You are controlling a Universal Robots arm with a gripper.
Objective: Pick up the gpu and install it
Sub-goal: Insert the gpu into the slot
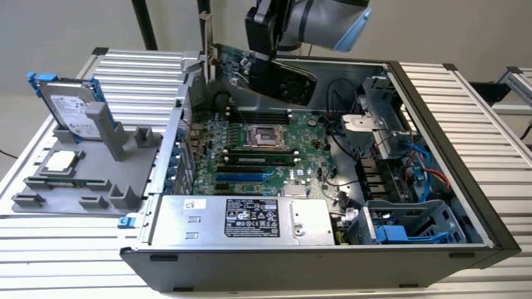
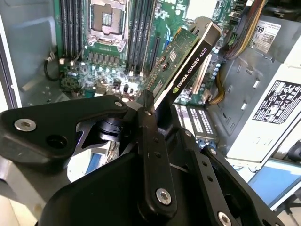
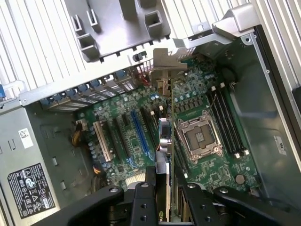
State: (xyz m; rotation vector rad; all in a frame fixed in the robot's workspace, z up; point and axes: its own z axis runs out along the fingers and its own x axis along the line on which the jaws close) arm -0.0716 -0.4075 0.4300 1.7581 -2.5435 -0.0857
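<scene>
My gripper (image 1: 264, 57) is shut on the gpu (image 1: 275, 78), a card with a green board and a black cooler shroud. It hangs tilted above the far end of the open computer case (image 1: 432, 124), over the motherboard (image 1: 249, 156). In the second wrist view the gpu (image 2: 181, 66) juts out from the gripper (image 2: 149, 107) with its black edge up. The first wrist view has the gpu (image 3: 164, 136) edge-on above the expansion slots (image 3: 136, 136), its silver bracket (image 3: 165, 70) near the case's rear wall, and the gripper (image 3: 164, 178) clamping it from both sides.
A grey fixture (image 1: 50, 205) at the exterior view's left holds a silver hard drive with blue rails (image 1: 71, 109), a processor chip (image 1: 60, 161) and a memory stick (image 1: 66, 184). Inside the case are the power supply (image 1: 241, 218), the processor socket (image 1: 266, 134) and cables (image 1: 415, 168).
</scene>
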